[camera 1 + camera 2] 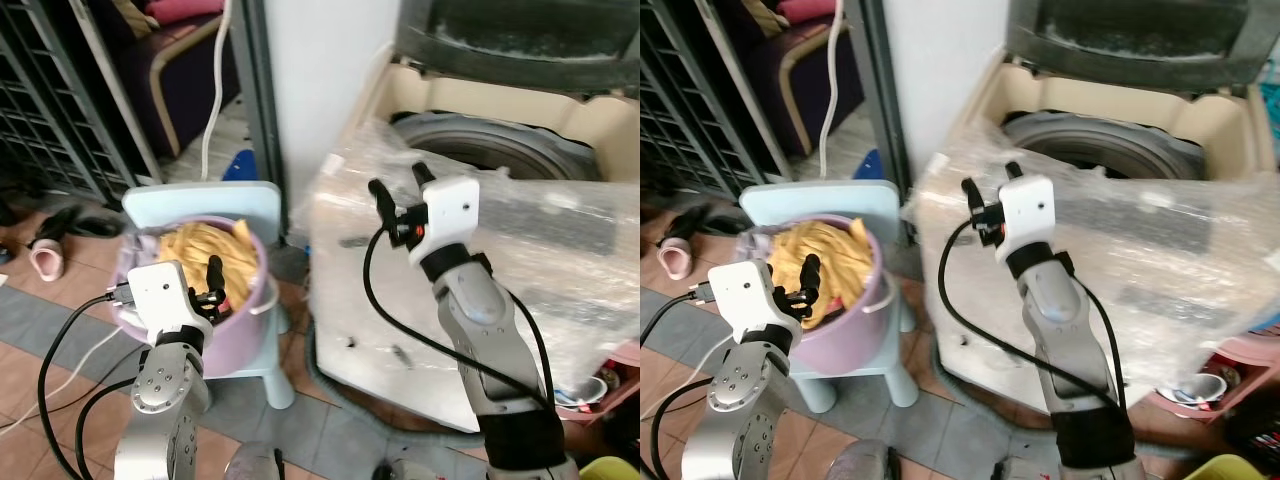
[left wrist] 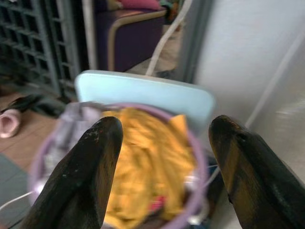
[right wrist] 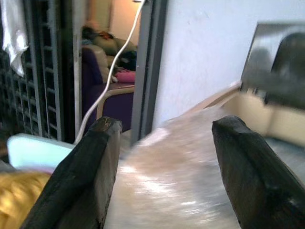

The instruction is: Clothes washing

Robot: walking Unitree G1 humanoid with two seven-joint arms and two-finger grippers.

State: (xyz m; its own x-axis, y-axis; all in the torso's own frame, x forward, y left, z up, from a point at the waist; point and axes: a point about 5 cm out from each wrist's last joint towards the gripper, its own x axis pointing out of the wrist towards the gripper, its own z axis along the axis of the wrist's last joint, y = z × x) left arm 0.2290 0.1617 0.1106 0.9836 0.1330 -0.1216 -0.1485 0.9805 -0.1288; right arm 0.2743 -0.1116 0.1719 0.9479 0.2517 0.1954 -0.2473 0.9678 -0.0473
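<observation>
From the left eye, the risk is plain: the left gripper [image 1: 210, 283] hangs at the near rim of the purple basket [image 1: 240, 340], which sits on a pale blue stool [image 1: 200, 203], so a clumsy reach could likely knock the basket over or slide it off its perch; the yellow clothes [image 1: 215, 248] lie heaped in the basket just beyond the fingertips, not yet between them. The right gripper [image 1: 400, 200] is raised over the plastic wrap [image 1: 560, 230] on the washer [image 1: 500, 150], jaws spread and empty, and a finger could snag that film when the load is carried over to the open drum. The right eye shows the same layout: the left gripper [image 1: 805, 282] is at the basket edge beside the clothes, and the right gripper [image 1: 990, 200] is well apart from them, above the washer's front. In the left wrist view the two fingers [image 2: 81, 181] stand wide apart with the yellow heap framed in the gap, beyond the tips and untouched. In the right wrist view the fingers [image 3: 81, 181] are likewise parted over blurred wrap, with the clothes off to one side.
</observation>
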